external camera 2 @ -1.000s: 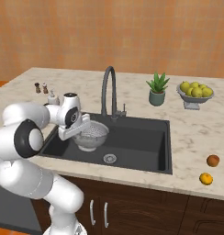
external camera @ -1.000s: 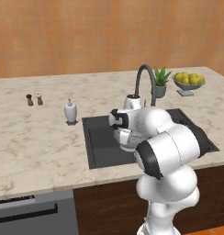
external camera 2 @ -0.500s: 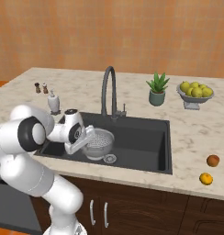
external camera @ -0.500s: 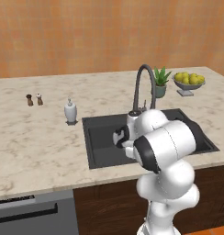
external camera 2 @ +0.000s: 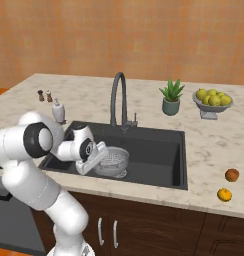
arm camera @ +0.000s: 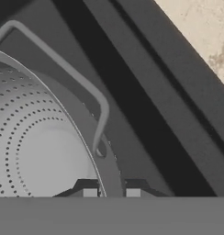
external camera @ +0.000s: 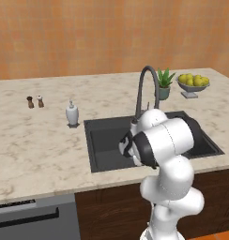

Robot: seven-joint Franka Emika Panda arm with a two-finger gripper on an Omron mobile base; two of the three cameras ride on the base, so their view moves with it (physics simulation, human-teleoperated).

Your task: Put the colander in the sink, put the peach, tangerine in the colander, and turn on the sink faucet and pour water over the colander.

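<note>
We see the gripper [arm camera: 111,193] low inside the sink [external camera 2: 159,150], its two dark fingertips [arm camera: 90,193] clenched on the rim of the colander [arm camera: 40,151], one tip inside the rim and the other outside it. In the hand view the thin wire handle [arm camera: 86,87] of the colander arches away just ahead of the fingers, and the perforated bowl spreads out to the side of the inner finger, while the dark sink wall and a strip of pale counter [arm camera: 201,32] lie beyond the outer finger. From the right base view the gripper [external camera 2: 100,156] meets the near left edge of the colander [external camera 2: 114,161], which sits down in the left part of the basin, below the arch of the sink faucet [external camera 2: 118,100]; whether its base rests on the sink floor we cannot tell. In the left base view the arm's white body covers most of the sink [external camera: 107,136], and the sink faucet [external camera: 147,89] rises behind it. Well away from the fingers, on the counter [external camera 2: 214,150] to the right of the basin, lie the peach [external camera 2: 232,175] and, just nearer the front edge, the tangerine [external camera 2: 224,194], apart from one another. Beyond the fingers, on the far left of the basin, stands a soap bottle [external camera 2: 58,111].
</note>
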